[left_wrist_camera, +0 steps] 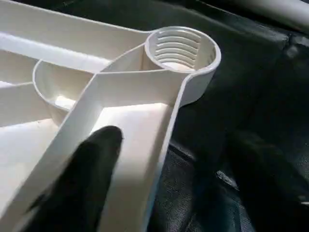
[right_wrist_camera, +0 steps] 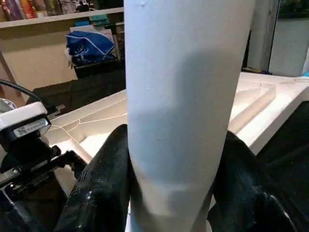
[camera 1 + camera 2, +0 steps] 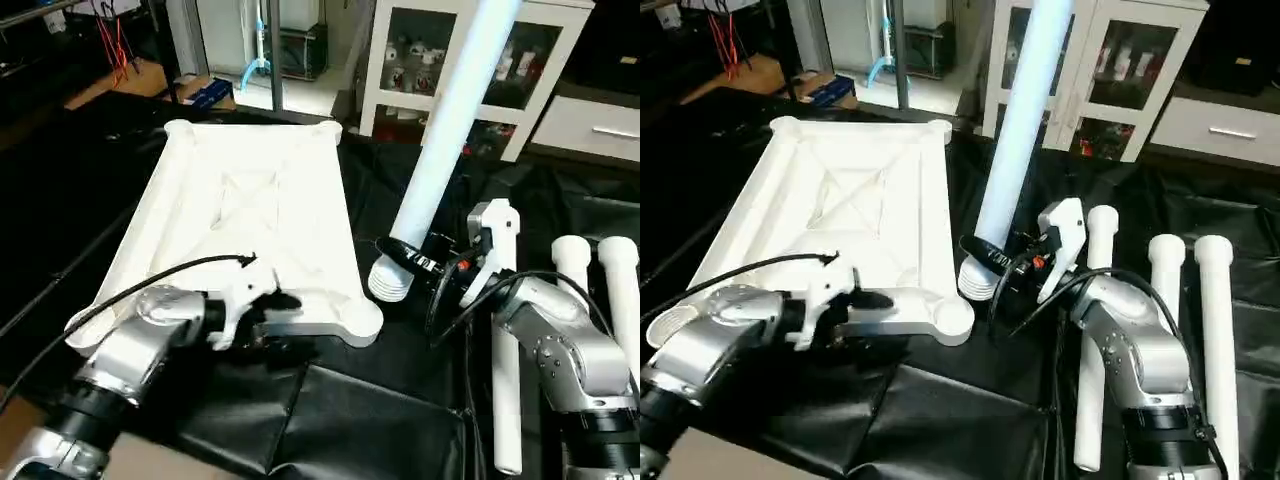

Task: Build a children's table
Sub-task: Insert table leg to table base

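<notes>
Holding a leg (image 3: 452, 120) near its flared end, the right gripper (image 3: 425, 262) is clamped across the tube; in the right wrist view both black fingers (image 2: 99, 186) press the tube's sides. That leg stands close to upright, long axis leaning up and away, its ribbed flared end (image 3: 978, 280) low over the black sheet (image 3: 330, 420), just beside the tabletop's near right corner socket (image 1: 182, 48) but not in it. Key relation for the next move: the socket lies just to the left of the leg's foot, so my read is a short sideways shift plus a slight straightening, then push down. Right arm is the nearer one for that. The left gripper (image 1: 169, 179) sits at the tabletop's near edge with jaws spread; one finger (image 1: 84, 179) is over the ribbed underside inside the rim, the other outside over the sheet, straddling the edge wall. Whether the inner finger touches the plastic I can't tell; it's blurred. Not closed on anything, likely about to steady the top. The tabletop (image 3: 250, 190) lies upside down, long axis running away from the robot, all sockets look empty. Three spare legs (image 3: 1215, 330) lie on the sheet to the right, roughly parallel, running away from the robot. Beyond them, a white glass-door cabinet (image 3: 500, 70).
</notes>
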Controlling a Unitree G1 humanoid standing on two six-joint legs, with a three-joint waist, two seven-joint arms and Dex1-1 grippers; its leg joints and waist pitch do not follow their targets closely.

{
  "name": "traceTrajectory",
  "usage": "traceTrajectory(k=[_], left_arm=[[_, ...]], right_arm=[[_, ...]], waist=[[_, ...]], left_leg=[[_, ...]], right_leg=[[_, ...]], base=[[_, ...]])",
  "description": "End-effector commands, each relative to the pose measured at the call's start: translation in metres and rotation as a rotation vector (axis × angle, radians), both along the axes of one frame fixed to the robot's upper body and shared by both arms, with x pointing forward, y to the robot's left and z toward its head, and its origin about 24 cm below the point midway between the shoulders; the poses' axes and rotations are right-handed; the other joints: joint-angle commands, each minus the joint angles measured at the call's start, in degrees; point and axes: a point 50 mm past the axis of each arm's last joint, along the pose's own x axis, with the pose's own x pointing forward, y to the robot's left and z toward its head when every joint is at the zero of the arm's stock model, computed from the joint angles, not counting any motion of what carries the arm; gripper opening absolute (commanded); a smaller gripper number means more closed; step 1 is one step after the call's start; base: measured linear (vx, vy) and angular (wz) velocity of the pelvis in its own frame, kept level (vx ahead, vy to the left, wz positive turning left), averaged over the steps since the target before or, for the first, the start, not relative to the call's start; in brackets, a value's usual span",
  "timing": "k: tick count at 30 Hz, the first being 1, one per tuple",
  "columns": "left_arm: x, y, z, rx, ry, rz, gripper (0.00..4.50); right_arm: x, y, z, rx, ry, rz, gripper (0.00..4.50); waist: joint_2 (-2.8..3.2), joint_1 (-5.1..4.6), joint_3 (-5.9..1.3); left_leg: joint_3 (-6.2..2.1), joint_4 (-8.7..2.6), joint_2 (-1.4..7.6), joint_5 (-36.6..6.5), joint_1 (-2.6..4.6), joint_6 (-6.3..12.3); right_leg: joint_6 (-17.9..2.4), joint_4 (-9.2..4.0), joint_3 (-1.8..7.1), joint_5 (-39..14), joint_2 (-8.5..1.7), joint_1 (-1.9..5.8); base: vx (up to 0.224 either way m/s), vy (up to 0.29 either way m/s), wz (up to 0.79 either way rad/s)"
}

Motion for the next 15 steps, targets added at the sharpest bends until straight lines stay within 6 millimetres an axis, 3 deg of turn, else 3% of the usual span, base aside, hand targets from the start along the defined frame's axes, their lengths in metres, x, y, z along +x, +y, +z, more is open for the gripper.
traceTrajectory(k=[1, 3, 5, 8, 9, 13, 14, 15], left_arm=[[0.0, 0.001, -0.001, 0.005, -0.014, 0.009, 3.56], [0.0, 0.002, -0.003, 0.006, -0.016, 0.022, 3.28], [0.0, 0.003, -0.005, 0.015, -0.026, 0.027, 3.23], [0.002, 0.003, -0.008, 0.023, -0.024, 0.047, 2.93], [0.001, 0.003, -0.01, 0.023, -0.022, 0.05, 2.86], [0.008, 0.003, -0.009, 0.013, -0.053, 0.098, 2.59], [0.011, 0.003, -0.009, 0.011, -0.053, 0.108, 2.59], [0.012, 0.004, -0.009, 0.007, -0.048, 0.115, 2.42]], right_arm=[[0.0, -0.002, 0.009, -0.015, -0.049, 0.015, 1.85], [-0.002, 0.0, 0.008, -0.021, -0.048, 0.031, 1.85], [-0.003, 0.001, 0.007, -0.02, -0.045, 0.039, 1.85], [-0.001, 0.002, 0.005, -0.023, -0.04, 0.038, 1.85], [-0.002, 0.001, 0.004, -0.025, -0.039, 0.036, 1.85], [-0.001, 0.006, 0.006, -0.019, -0.039, 0.053, 1.85], [0.0, 0.007, 0.006, -0.017, -0.037, 0.061, 1.85], [0.0, 0.008, 0.005, -0.018, -0.034, 0.065, 1.85]], waist=[[-0.26, -0.04, -3.08], [-0.18, -0.01, -3.1], [-0.69, -0.03, -3.17], [-0.54, 0.05, -3.09], [-0.82, 0.04, -3.07], [-1.0, 0.15, -2.75], [-1.53, 0.13, -2.76], [-1.38, 0.28, -2.66]], left_leg=[[-1.99, -5.92, 4.99, -9.7, 0.04, 1.09], [-1.91, -5.9, 4.98, -9.1, 0.08, 1.24], [-1.82, -5.86, 4.96, -8.3, -0.06, 1.84], [-1.82, -5.85, 4.95, -7.8, -0.01, 2.11], [-1.83, -5.91, 5.06, -8.0, 0.0, 2.08], [-1.72, -5.95, 5.01, -10.4, 0.33, 1.57], [-1.65, -5.94, 4.99, -10.7, 0.35, 1.57], [-1.68, -5.91, 4.87, -11.1, 0.34, 1.43]], right_leg=[[-14.0, -3.99, 3.1, -17.4, -5.24, 2.8], [-13.8, -4.07, 3.08, -17.1, -5.17, 2.7], [-13.7, -4.11, 3.1, -16.4, -5.18, 2.78], [-13.6, -4.1, 3.1, -16.8, -5.23, 2.67], [-13.5, -4.12, 3.09, -17.1, -5.28, 2.65], [-12.6, -4.61, 3.12, -21.2, -5.23, 2.12], [-12.3, -4.74, 3.12, -22.0, -5.24, 2.08], [-11.7, -4.87, 3.19, -24.0, -5.38, 2.01]], base=[[0.0, 0.0, 0.0], [0.0, 0.0, 0.0], [0.0, 0.0, 0.0], [0.0, 0.0, 0.0], [0.0, 0.0, 0.0], [0.0, 0.0, 0.0], [0.0, 0.0, 0.0], [0.0, 0.0, 0.0]])
